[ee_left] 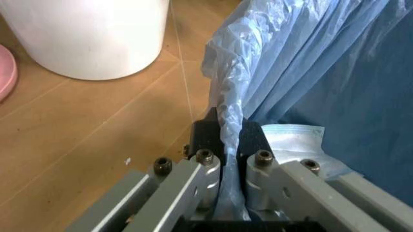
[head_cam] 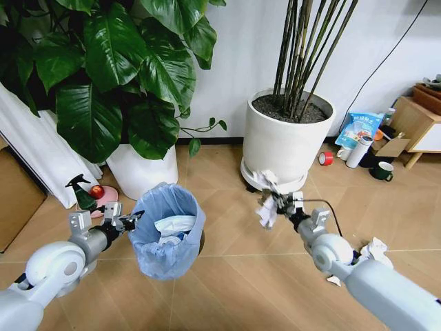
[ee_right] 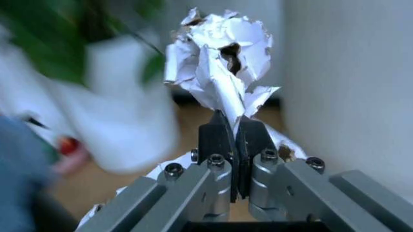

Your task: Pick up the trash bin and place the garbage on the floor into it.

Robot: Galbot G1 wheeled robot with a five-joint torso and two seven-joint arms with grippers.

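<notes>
The trash bin (head_cam: 167,231), lined with a crinkly light blue bag, hangs above the wooden floor (head_cam: 227,276). My left gripper (head_cam: 129,221) is shut on the bag's rim (ee_left: 227,121). White litter (head_cam: 176,224) lies inside the bin. My right gripper (head_cam: 279,203) is raised to the bin's right, shut on a crumpled white paper wad (head_cam: 267,200) that sticks out past the fingertips (ee_right: 223,63). Another crumpled white wad (head_cam: 375,249) lies on the floor beside my right forearm.
A large white pot (head_cam: 286,141) with tall stems stands behind the right gripper. A second white pot (head_cam: 141,169) with a leafy plant is behind the bin. A red tape roll (head_cam: 325,158), a packet (head_cam: 358,129) and mugs sit at the right by a wooden cabinet (head_cam: 417,121).
</notes>
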